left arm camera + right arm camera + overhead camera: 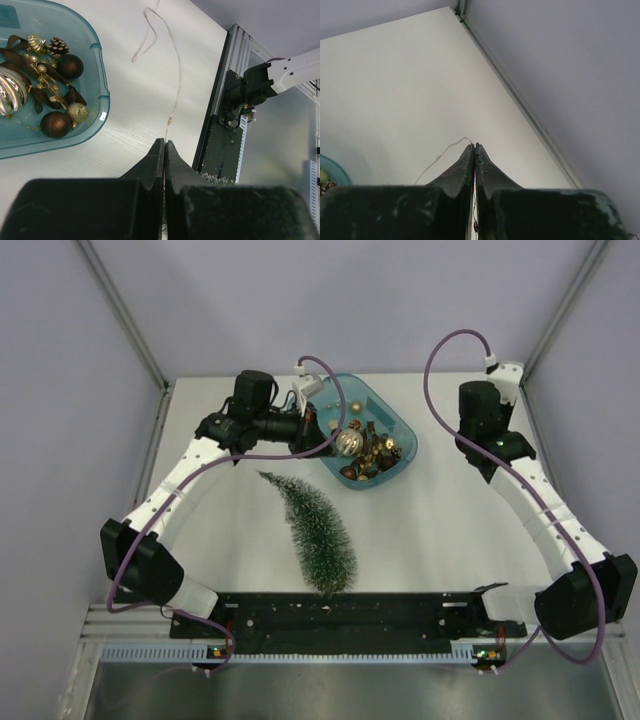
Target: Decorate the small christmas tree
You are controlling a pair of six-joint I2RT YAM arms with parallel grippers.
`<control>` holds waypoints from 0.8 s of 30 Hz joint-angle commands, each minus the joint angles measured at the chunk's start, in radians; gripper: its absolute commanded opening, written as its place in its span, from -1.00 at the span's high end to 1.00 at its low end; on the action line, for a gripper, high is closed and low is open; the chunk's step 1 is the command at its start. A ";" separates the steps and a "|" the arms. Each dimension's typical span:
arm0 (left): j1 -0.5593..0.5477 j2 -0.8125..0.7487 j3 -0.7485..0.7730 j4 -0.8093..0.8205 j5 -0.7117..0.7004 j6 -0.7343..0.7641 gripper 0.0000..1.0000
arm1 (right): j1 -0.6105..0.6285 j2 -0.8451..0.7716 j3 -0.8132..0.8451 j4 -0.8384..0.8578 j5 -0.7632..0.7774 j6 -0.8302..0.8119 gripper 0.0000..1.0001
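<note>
The small christmas tree (318, 530) lies on its side on the white bench (440, 530), about midway between the left and right edges. Its long axis runs diagonally. The wide end sits at the near edge, against the black mounting rail (400, 608). The slim tip points toward the far left and ends well short of the far edge, just off the near-left end of the teal tray (101, 97). The tree bows slightly along its length. Its wooden base cannot be made out from above.

The tray sits toward the far edge, a little right of centre. It holds a pine cone (57, 47), two dark brown baubles (55, 124), a gold glitter ball (77, 111), a shiny striped bauble (10, 92) and brown ribbon.

The left gripper (165, 142) hangs beside the left side of the tray. Its jaws are pressed together on a thin wire (178, 75), which runs from the fingertips across the bare bench and loops near the right edge. A tiny bead shows on the strand close to the tips.

The right gripper (474, 146) is near the far right corner. Its jaws are likewise pinched flat on a thin wire that leaves the tips and curves away to one side over the bench. Whether both arms hold one continuous strand cannot be told, and the wire is too fine to see from above.
</note>
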 commanded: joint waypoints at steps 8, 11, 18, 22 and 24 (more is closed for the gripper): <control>0.006 -0.049 0.014 0.018 0.017 0.011 1.00 | -0.216 -0.059 0.061 0.093 -0.077 0.107 1.00; 0.005 -0.049 0.014 0.016 0.014 0.011 1.00 | -0.258 -0.091 0.052 0.092 -0.157 0.165 1.00; 0.005 -0.049 0.016 0.009 -0.011 0.017 0.56 | -0.267 -0.198 -0.030 0.213 -0.344 0.170 1.00; 0.005 -0.054 0.022 0.007 -0.034 0.014 0.04 | -0.267 -0.344 -0.147 0.425 -0.805 0.151 1.00; 0.005 -0.054 0.032 -0.002 -0.037 0.020 -0.12 | -0.267 -0.399 -0.181 0.506 -1.002 0.173 1.00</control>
